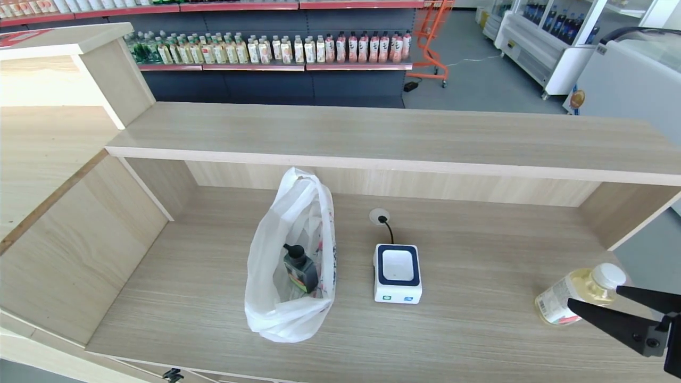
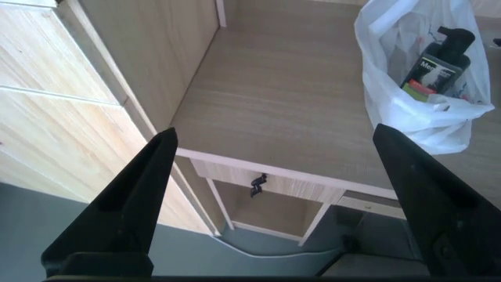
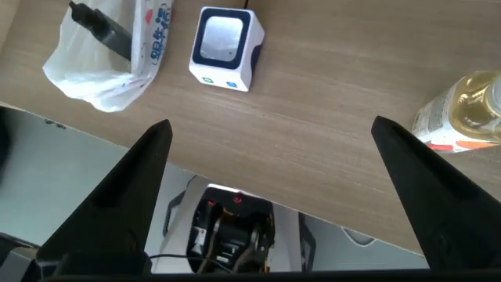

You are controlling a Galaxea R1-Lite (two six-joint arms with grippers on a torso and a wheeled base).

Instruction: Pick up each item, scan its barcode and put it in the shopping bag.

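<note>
Near the counter's [image 1: 479, 324] right end, the bottle [image 1: 561, 299] stands upright, with our right gripper's [image 1: 592, 294] open jaws well above the counter.

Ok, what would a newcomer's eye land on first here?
The white shopping bag standing in the middle of the counter, a dark pump bottle already inside. Just right of it sits the white barcode scanner, and at the far right a yellowish bottle with a white cap, by the open right gripper.
</note>
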